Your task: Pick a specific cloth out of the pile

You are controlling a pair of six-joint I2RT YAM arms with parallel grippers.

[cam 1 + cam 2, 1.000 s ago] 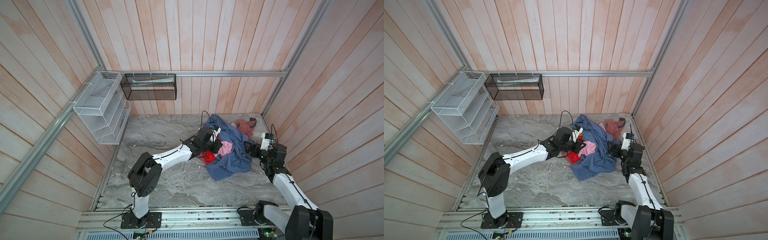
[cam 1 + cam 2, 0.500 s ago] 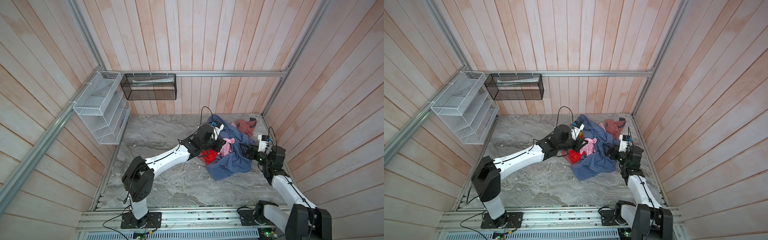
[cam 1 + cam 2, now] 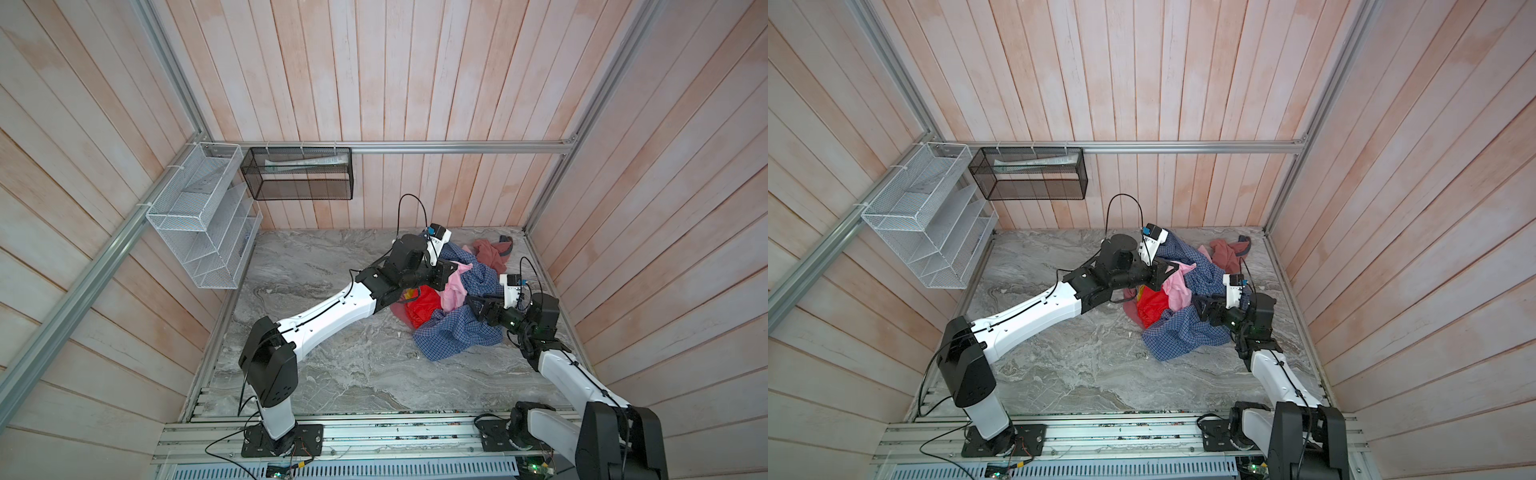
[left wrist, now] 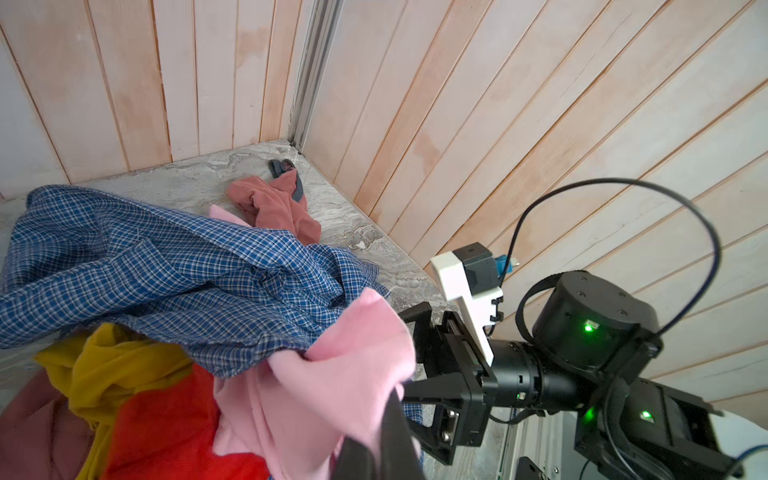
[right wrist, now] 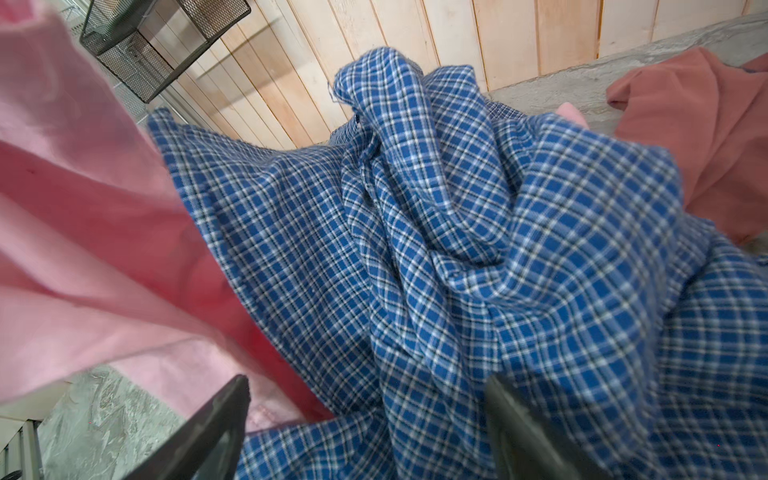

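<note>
Two pincers: left pincer (image 3: 451,272) clamps the cloth (image 3: 453,291) over the pile (image 3: 457,328); right pincer (image 5: 365,432) gapes, empty.

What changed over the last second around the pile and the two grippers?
The left gripper, shut on the light pink cloth, has lifted it higher, so it now hangs in a longer strip out of the pile. The right gripper, open, has moved in toward the blue checked shirt. The dusty-rose garment near the corner, the white wire rack and the black mesh basket stayed put.
</note>
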